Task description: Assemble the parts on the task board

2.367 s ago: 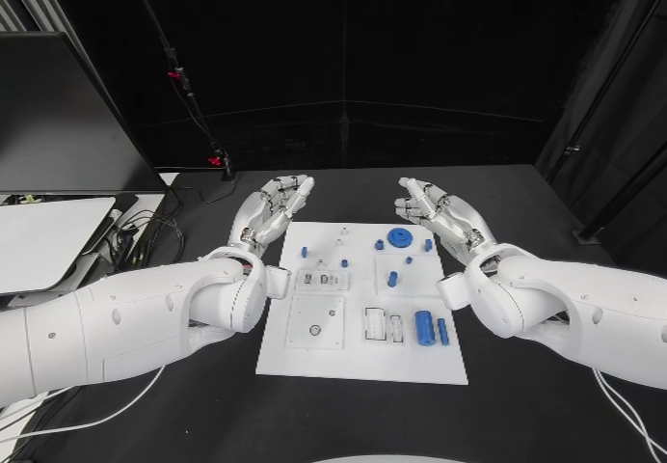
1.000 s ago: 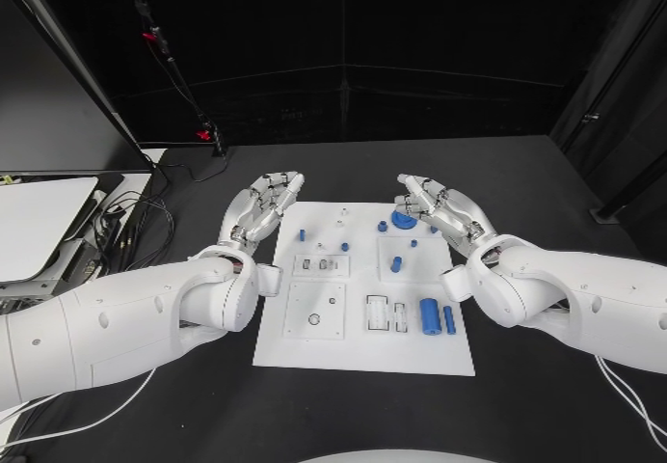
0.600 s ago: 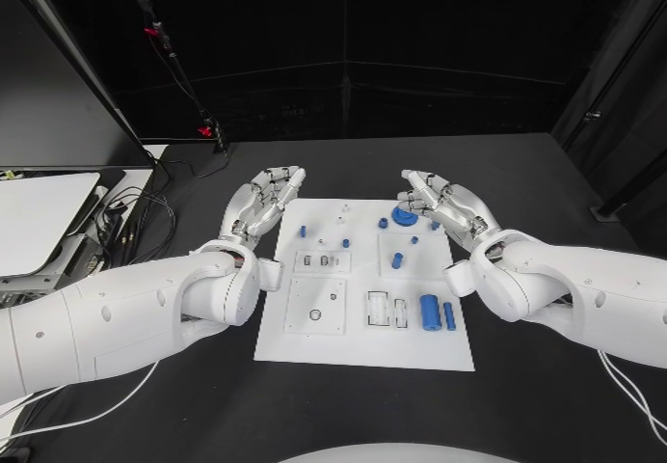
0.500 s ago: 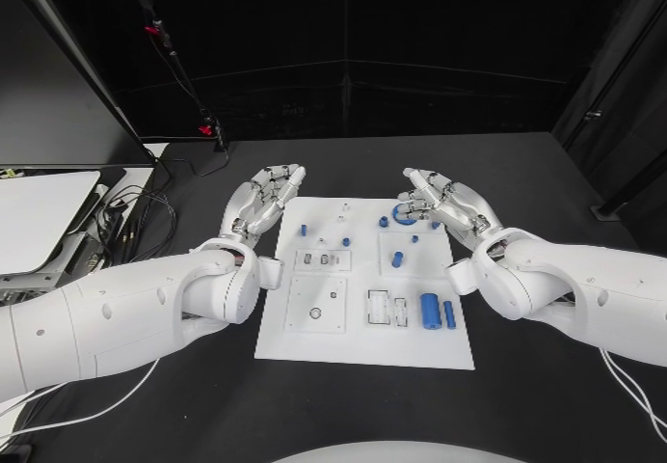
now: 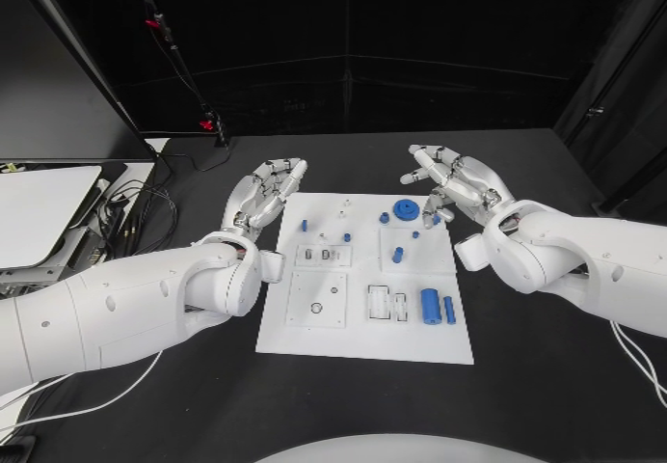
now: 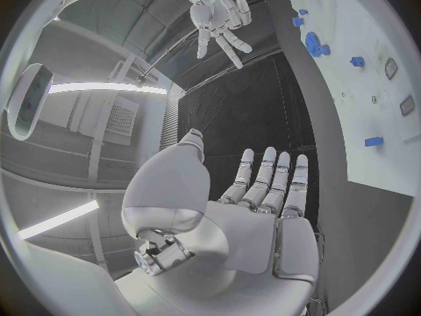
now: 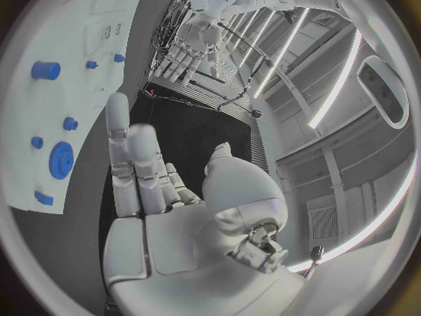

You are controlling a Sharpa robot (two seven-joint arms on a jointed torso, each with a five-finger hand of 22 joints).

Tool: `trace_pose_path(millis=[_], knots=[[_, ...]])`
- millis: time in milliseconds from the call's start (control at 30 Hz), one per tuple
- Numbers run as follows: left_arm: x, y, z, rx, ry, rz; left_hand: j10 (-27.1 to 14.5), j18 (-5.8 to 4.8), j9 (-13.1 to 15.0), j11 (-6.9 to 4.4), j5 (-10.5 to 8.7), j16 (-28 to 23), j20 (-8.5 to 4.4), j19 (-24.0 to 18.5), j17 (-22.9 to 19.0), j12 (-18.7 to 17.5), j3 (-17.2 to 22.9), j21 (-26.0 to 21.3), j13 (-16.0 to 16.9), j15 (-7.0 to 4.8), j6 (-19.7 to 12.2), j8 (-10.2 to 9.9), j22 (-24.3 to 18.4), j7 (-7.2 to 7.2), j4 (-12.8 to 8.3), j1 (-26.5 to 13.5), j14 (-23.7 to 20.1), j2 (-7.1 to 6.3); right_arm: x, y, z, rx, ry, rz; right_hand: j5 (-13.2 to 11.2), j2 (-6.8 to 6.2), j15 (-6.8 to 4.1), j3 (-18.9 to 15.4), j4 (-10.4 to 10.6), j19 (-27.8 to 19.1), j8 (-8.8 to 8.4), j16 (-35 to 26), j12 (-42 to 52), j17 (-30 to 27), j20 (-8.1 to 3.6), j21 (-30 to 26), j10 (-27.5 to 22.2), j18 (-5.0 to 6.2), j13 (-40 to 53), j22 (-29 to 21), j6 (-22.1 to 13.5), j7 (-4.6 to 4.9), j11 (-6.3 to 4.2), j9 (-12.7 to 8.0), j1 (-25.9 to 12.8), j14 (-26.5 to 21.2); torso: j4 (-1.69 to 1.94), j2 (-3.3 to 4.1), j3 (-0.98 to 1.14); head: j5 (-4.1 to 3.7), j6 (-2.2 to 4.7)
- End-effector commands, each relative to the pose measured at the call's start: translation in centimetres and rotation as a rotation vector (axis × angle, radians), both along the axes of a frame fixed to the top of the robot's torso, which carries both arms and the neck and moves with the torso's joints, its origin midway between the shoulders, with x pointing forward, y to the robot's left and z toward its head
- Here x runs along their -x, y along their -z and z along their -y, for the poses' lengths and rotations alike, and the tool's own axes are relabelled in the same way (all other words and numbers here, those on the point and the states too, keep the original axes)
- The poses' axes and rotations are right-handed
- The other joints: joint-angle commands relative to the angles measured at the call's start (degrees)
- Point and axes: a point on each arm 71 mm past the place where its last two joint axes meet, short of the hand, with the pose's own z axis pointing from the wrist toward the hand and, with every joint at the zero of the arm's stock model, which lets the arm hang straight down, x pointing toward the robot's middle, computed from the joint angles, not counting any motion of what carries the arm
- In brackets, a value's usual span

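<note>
The white task board (image 5: 361,338) lies flat in the middle of the black table. On it I see a blue gear (image 5: 405,210) at the far end, a short blue peg (image 5: 398,255) mid-board, and a thick blue cylinder (image 5: 430,306) beside a thin blue pin (image 5: 449,309) near the right edge. My left hand (image 5: 268,198) hovers open beside the board's far left corner, palm facing inward, holding nothing. Just beyond the far right corner, my right hand (image 5: 452,183) is spread open and holds nothing. The right wrist view shows the gear (image 7: 62,159) and the cylinder (image 7: 45,70) beyond my fingers (image 7: 132,161).
A dark monitor (image 5: 56,87) and a white panel (image 5: 41,212) stand off the table's left side, with cables (image 5: 153,217) trailing by them. A thin stand (image 5: 181,72) rises at the far left. Black table surrounds the board.
My right hand has drawn back from over the blue gear toward the far right, leaving the gear uncovered. The left hand has hardly moved. The camera has shifted slightly.
</note>
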Motion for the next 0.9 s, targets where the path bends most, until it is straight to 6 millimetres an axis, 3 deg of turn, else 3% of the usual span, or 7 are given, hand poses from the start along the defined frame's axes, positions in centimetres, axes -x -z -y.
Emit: trace_pose_path(millis=[33, 200, 300, 367, 467, 567, 900], knots=[[0.8, -2.2, 0.1, 0.065, 0.042, 0.321, 0.36, 1.07, -0.06, 0.02, 0.26, 0.32, 0.24, 0.05, 0.07, 0.31, 0.06, 0.38, -0.08, 0.36, 0.29, 0.2, 0.06, 9.05, -0.09, 0.0, -0.11, 0.44, -0.6, -0.8, -0.3, 0.053, -0.065, 0.014, 1.16, -0.07, -0.64, 0.33, 0.0, 7.75, 2.15, 10.65, -0.11, 27.84, -0.55, 17.87, 3.29, -3.14, -0.02, 20.91, 0.18, 2.11, -0.76, -0.04, 2.57, 7.37, -0.09, -0.1, -0.04, 0.05, -0.18], [0.7, -2.2, 0.2, 0.066, 0.043, 0.32, 0.35, 1.06, -0.09, 0.03, 0.35, 0.32, 0.25, 0.05, 0.07, 0.32, 0.05, 0.39, -0.08, 0.37, 0.29, 0.2, 0.06, 9.05, -0.09, 0.06, -0.11, 0.51, -1.4, -1.5, 0.0, 0.121, -0.073, 0.044, 2.71, -1.12, -0.84, 1.32, -1.25, 13.24, 6.68, 13.05, -0.83, 36.73, -0.5, 30.39, 7.41, -6.19, -0.05, 38.66, 3.91, 2.88, -1.21, 0.26, 8.21, 8.72, 0.08, -0.15, -0.06, -0.08, -0.24], [0.7, -2.2, 0.3, 0.065, 0.043, 0.32, 0.35, 1.06, -0.1, 0.03, 0.38, 0.32, 0.25, 0.05, 0.07, 0.32, 0.04, 0.4, -0.08, 0.37, 0.29, 0.2, 0.06, 9.05, -0.09, 0.07, -0.11, 0.53, -1.9, -1.6, 0.1, 0.174, -0.07, 0.076, 3.45, -1.66, -0.79, 2.63, -3.12, 14.26, 12.82, 13.31, -1.71, 37.7, -0.38, 32.93, 9.32, -6.86, -0.07, 42.47, 11.93, 4.38, -1.24, 0.99, 12.63, 8.78, -0.08, -0.2, -0.09, 0.1, -0.3], [0.7, -2.2, 0.3, 0.065, 0.043, 0.32, 0.34, 1.06, -0.12, 0.03, 0.46, 0.33, 0.26, 0.04, 0.07, 0.32, 0.03, 0.41, -0.08, 0.38, 0.28, 0.2, 0.06, 9.05, -0.09, 0.12, -0.11, 0.58, -2.2, -1.6, 0.0, 0.225, -0.069, 0.101, 2.95, -2.12, -0.6, 4.32, -5.73, 14.66, 13.36, 13.35, -2.31, 37.76, -0.24, 33.95, 10.75, -7.16, -0.05, 44.08, 18.56, 4.91, -1.01, 1.19, 16.97, 8.72, -0.14, -0.28, -0.08, 0.1, -0.38], [0.7, -2.2, 0.3, 0.065, 0.043, 0.319, 0.33, 1.06, -0.14, 0.03, 0.52, 0.33, 0.26, 0.02, 0.07, 0.32, 0.02, 0.4, -0.08, 0.38, 0.28, 0.21, 0.05, 9.05, -0.09, 0.15, -0.11, 0.62, -2.7, -1.5, -0.3, 0.323, -0.074, 0.153, 0.28, -2.71, -0.11, 6.04, -7.46, 15.56, 10.87, 13.5, -3.43, 38.28, 0.24, 35.52, 14.25, -7.67, -0.01, 46.82, 29.82, 4.92, -0.71, 0.76, 20.51, 8.7, -0.1, -0.3, -0.09, 0.12, -0.3], [0.6, -2.1, 0.3, 0.065, 0.044, 0.319, 0.33, 1.06, -0.16, 0.04, 0.57, 0.33, 0.26, 0.02, 0.07, 0.33, 0.01, 0.41, -0.08, 0.36, 0.28, 0.21, 0.05, 9.05, -0.09, 0.18, -0.11, 0.65, -3.1, -1.4, -0.8, 0.418, -0.076, 0.205, -0.83, -3.7, -0.82, 7.0, -8.54, 15.82, 6.83, 13.42, -4.97, 37.81, -0.17, 36.11, 17.47, -7.85, -0.06, 47.86, 36.55, 4.12, -1.46, 0.31, 23.15, 8.55, -0.09, -0.31, -0.06, 0.14, -0.05], [0.6, -2.1, 0.3, 0.065, 0.045, 0.316, 0.33, 1.07, -0.17, 0.04, 0.61, 0.33, 0.26, 0.0, 0.07, 0.33, 0.0, 0.41, -0.08, 0.34, 0.28, 0.21, 0.04, 9.05, -0.09, 0.2, -0.12, 0.68, -5.1, -0.8, -2.1, 0.665, -0.034, 0.291, -1.5, -5.33, -1.2, 9.69, -11.04, 14.8, -4.87, 12.73, -13.33, 35.53, -0.53, 35.8, 17.57, -7.6, -0.15, 46.99, 42.16, 2.87, -1.74, 0.34, 31.83, 8.09, 0.0, -0.32, -0.04, -0.27, 0.18]])
